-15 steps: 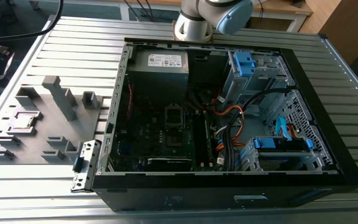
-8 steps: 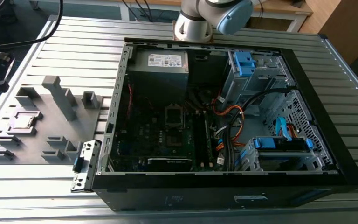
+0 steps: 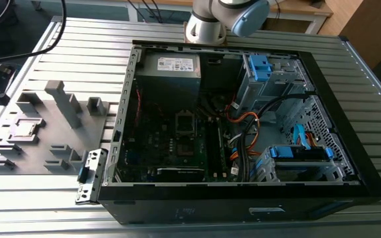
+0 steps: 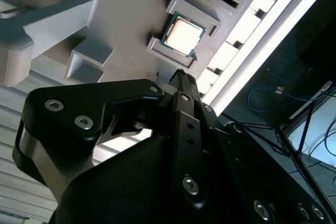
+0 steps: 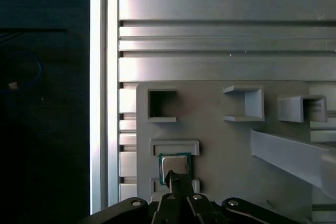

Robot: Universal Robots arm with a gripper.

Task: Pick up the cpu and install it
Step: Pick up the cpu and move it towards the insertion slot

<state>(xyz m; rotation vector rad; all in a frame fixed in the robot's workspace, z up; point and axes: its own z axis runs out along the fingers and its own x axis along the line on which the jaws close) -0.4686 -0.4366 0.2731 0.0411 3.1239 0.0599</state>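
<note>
The cpu (image 3: 24,129) is a small silvery square lying flat in a framed recess of the grey fixture plate (image 3: 45,144), at the exterior view's left of the black computer case (image 3: 349,163). Both wrist views show the cpu (image 4: 183,34) (image 5: 169,162) just beyond the tips of my gripper (image 4: 180,73) (image 5: 176,178). The black fingers meet in a narrow point, shut with nothing between them. The gripper hangs above the cpu, and the gap is several centimetres. In the first wrist view the fingertips cover part of the chip.
Tall grey blocks (image 3: 65,101) and small open pockets (image 5: 161,103) rise from the fixture plate around the cpu. The case lies open with the motherboard socket (image 3: 186,122), cables and blue drive bays inside. The slatted aluminium table edge (image 5: 102,103) runs close to the plate, with dark floor beyond.
</note>
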